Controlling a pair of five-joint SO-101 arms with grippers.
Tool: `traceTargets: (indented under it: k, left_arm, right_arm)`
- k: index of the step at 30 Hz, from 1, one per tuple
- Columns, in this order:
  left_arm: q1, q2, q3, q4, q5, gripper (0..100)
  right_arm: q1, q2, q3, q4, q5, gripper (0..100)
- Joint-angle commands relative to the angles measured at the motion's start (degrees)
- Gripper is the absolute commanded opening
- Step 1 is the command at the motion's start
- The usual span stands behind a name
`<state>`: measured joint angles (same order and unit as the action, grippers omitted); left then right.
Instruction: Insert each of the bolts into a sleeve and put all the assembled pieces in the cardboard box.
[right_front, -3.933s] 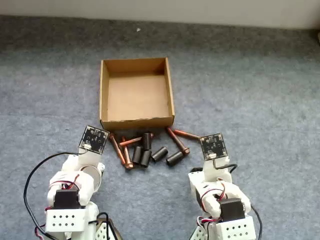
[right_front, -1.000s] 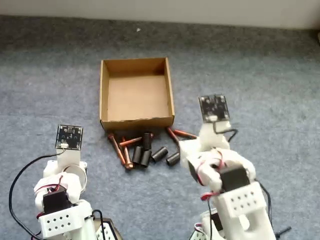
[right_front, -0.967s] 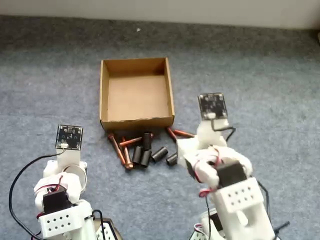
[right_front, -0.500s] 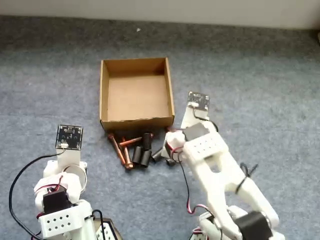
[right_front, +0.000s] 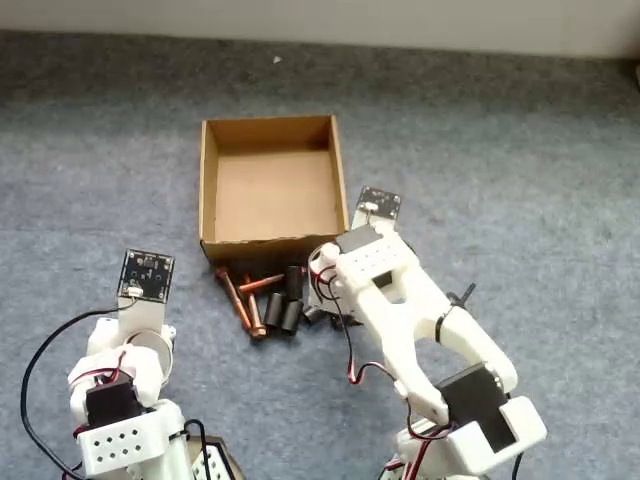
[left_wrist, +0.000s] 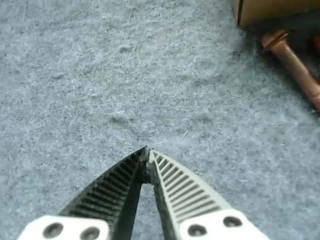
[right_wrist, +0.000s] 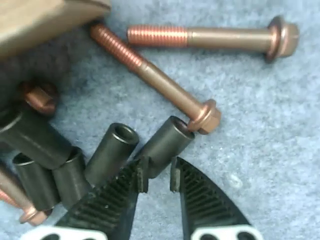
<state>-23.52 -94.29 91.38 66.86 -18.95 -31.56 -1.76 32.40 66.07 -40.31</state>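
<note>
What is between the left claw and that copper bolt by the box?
Just bare grey carpet, in the left wrist view. The shut left gripper and the bolt lie apart.

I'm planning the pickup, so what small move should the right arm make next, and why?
Probably ease the right gripper forward around the black cylindrical sleeve: it is open, with that sleeve's near end just at its tips, not yet gripped.

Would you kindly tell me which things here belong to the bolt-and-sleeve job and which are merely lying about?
Job: copper bolts; black sleeves; cardboard box; right hand, open by a sleeve; left hand, shut.
Merely there: grey carpet; pale strip beyond it.
</note>
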Motion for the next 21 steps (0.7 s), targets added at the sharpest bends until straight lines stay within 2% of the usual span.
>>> traceTargets:
  k: [1, 13, 15, 17, 21]
  left_arm:
    - [-0.57, -0.31, -0.4, 0.09, -0.44, 1]
    - [-0.57, -0.31, -0.31, 0.09, -0.53, 1]
    - [-0.57, -0.31, -0.31, 0.09, -0.53, 1]
    - [-0.57, -0.31, -0.31, 0.09, -0.53, 1]
    - [-0.48, -0.31, -0.31, 0.09, -0.53, 1]
  right_arm:
    - [2.42, 1.19, -2.24, 0.13, -0.7, 13.7]
    - [2.42, 7.16, -2.24, 0.13, -0.7, 14.2]
    - [2.59, 7.08, -2.24, 0.22, -0.26, 9.4]
    - [2.59, 6.37, -2.24, 0.22, 1.58, 0.5]
    - [2.68, 0.75, -1.89, 0.66, 5.36, 0.2]
